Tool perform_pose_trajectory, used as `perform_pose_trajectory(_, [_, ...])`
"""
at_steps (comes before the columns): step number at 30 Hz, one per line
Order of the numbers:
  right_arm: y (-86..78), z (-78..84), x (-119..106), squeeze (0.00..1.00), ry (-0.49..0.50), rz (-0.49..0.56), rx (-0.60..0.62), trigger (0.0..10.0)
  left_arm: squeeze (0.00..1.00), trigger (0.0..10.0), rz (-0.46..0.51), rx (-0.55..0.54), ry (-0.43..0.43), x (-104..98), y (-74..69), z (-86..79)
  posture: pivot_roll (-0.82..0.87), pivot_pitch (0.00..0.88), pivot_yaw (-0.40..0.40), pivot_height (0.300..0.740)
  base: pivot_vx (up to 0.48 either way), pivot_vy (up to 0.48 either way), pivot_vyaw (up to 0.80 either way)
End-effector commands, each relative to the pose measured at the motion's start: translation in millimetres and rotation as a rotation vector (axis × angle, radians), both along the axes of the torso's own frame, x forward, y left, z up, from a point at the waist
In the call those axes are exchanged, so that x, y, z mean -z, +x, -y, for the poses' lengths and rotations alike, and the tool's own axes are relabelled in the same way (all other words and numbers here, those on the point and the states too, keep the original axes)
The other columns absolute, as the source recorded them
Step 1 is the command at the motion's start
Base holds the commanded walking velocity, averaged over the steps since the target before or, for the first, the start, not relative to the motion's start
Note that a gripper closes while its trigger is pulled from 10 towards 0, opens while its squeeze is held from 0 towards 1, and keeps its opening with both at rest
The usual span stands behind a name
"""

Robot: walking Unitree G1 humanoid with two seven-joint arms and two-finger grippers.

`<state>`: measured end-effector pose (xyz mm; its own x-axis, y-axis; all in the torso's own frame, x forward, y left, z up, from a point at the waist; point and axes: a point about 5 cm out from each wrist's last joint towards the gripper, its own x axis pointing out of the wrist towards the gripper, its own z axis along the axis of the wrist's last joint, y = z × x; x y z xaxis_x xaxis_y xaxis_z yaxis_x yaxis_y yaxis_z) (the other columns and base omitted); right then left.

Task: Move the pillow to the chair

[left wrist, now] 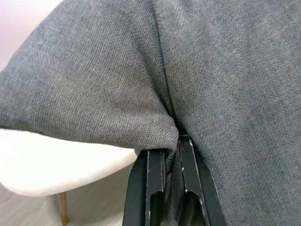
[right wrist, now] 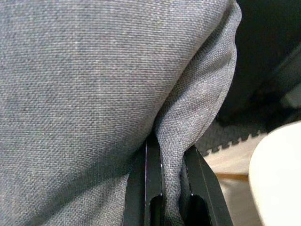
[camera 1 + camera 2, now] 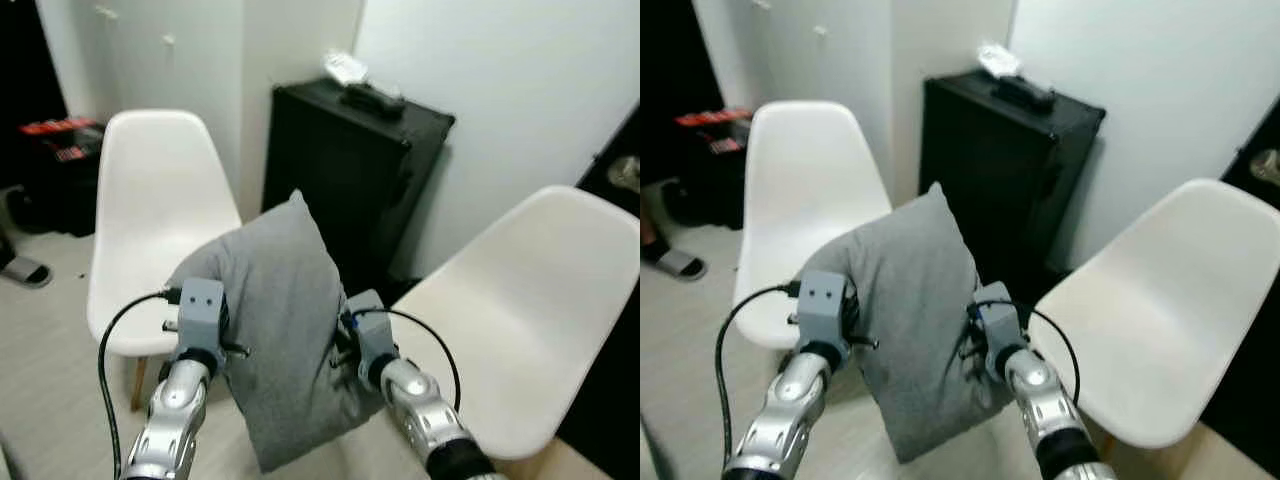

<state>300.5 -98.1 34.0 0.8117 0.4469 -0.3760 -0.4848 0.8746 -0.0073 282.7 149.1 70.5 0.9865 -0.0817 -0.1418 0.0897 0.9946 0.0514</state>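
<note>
Grey pillow (image 3: 285, 330) held aloft between both arms, long axis upright, top corner pointing up, slightly tilted. Left gripper (image 1: 170, 155) clamped on fabric fold; right gripper (image 2: 170, 155) pinching seam edge. White chair (image 3: 160, 220) behind-left, second white chair (image 3: 530, 310) right, black cabinet (image 3: 350, 170) between. Bare floor (image 3: 50, 350) left.

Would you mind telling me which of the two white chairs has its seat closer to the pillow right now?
The left chair: the pillow, pinched by the left gripper and right gripper, overlaps its seat edge, while the right chair sits apart.
</note>
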Motion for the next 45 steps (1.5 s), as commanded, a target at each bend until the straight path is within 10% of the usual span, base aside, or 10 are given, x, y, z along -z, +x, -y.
perform_pose_trajectory(1, [6.9, -12.6, -16.5, 0.00, 0.027, 0.086, -0.055, 10.0, 0.00, 10.0, 0.000, 0.091, -0.012, -0.2, 0.2, 21.8, 0.06, 0.000, -0.099, 0.740, 0.000, 0.000, -0.80])
perform_pose_trajectory(45, [4.8, -17.0, -15.9, 0.00, 0.028, 0.104, -0.077, 10.0, 0.00, 10.0, -0.024, 0.067, -0.076, 6.1, -4.9, 19.9, 0.07, 0.000, -0.103, 0.740, 0.000, 0.000, -0.67])
